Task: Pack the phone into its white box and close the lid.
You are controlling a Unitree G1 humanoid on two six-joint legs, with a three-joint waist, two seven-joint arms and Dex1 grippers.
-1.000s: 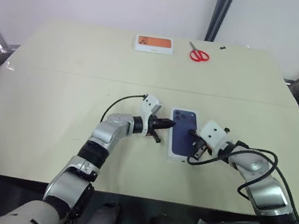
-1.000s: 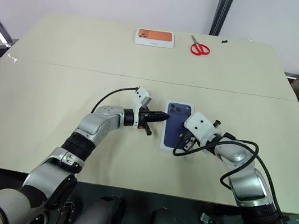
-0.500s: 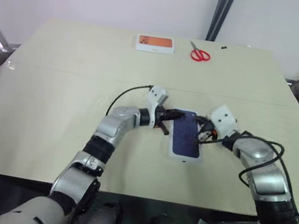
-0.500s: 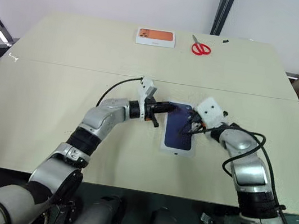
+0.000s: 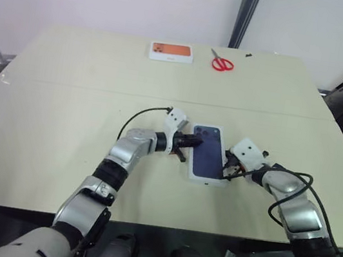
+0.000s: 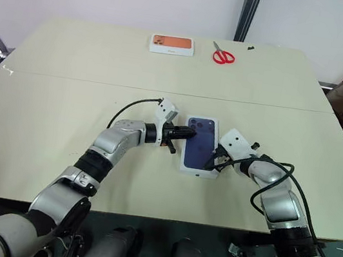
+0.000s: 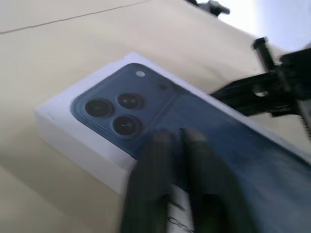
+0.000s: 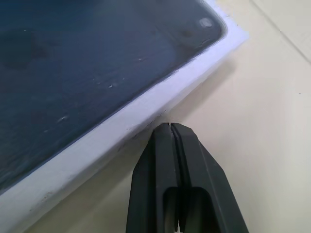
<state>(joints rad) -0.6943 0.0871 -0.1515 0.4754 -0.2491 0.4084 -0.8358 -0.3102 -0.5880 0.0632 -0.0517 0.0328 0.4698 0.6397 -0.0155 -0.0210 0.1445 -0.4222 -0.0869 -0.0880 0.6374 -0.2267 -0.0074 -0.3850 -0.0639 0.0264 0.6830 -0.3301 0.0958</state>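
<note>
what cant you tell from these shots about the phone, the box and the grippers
- Left gripper: its fingers are motion-blurred in the left wrist view, so contact with the box is unclear.
- White box: whether the phone is inside; the lid hides that.
- Right gripper: its shut tips sit at the box wall; touching cannot be told.
- Lid with orange picture: print too small to read.

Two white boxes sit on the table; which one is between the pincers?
The white box with the dark blue phone picture, near the table's middle. The other box, with the orange picture, lies at the far edge beside the red scissors.
</note>
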